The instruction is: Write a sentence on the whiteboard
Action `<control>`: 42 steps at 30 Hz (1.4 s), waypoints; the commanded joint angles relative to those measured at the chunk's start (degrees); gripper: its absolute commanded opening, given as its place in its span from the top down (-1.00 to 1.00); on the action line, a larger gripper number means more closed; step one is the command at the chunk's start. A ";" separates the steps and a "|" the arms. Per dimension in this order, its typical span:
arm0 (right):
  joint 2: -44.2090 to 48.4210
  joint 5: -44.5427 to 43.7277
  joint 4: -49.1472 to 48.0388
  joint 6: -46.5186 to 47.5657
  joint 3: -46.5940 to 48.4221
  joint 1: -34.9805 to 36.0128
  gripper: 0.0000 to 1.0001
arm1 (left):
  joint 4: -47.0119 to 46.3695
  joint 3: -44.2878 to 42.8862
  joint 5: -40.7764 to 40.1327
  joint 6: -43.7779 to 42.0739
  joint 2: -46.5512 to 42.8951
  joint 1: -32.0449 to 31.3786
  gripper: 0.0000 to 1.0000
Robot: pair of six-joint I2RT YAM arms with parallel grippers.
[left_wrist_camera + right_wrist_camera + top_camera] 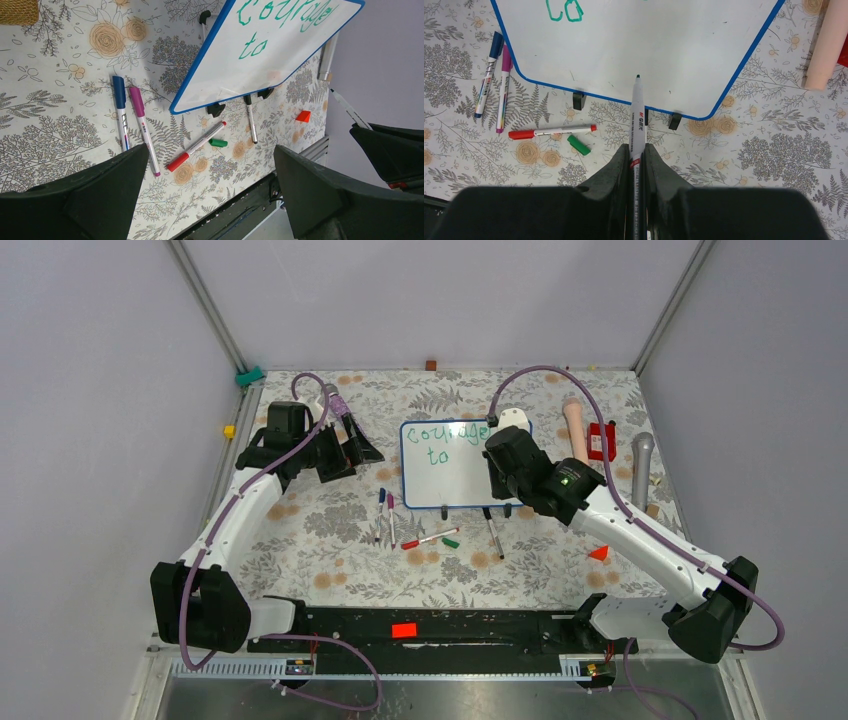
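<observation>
Grey walls all round, floral cloth (pixel 330 530) over the table. Your right gripper (pixel 637 150) is clamped tight on the marker (pixel 638 112), with the barrel straight out between the fingers and the nib aimed at the whiteboard (pixel 684 55). The nib sits over the board's bare near strip, just inside the blue frame. I can't tell whether it touches the surface.

The board lies mid-table with its clip feet toward you. The sentence (pixel 445 440) is only partly there: "courage" on top and "to" beneath, with blank white to the right of "to". I'd judge that's where your next word goes.

Carry the nib up level with "to", leave a clear gap, then come down gently. Use light, even pressure and match the letter height already there. Nothing pins the board, so a hard push could slide it. Watch the right edge too, because there isn't much room before the frame.

Loose pens (pixel 488 75) and a green cap (pixel 578 145) lie on the cloth just in front of the near edge, so keep your wrist above them.

Your left gripper (pixel 210 148) hangs spread wide and empty, well left of the board. It could steady the frame if the board creeps.
</observation>
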State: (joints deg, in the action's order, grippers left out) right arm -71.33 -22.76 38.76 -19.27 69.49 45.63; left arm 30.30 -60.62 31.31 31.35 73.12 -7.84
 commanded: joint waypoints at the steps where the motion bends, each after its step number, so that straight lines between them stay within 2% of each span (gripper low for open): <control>1: 0.11 -1.33 0.16 0.04 1.08 -0.23 1.00 | -1.87 -1.64 -0.02 -0.79 -0.02 -0.16 -0.96; 42: 0.10 -2.50 0.12 0.44 1.47 -0.27 1.00 | -1.84 -1.59 -0.16 -1.29 -0.02 -0.16 -0.97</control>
State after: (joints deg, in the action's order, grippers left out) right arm -72.12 -23.14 38.76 -19.25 69.52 45.63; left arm 30.30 -60.71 31.31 30.87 73.25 -7.84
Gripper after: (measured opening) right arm 0.178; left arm 0.984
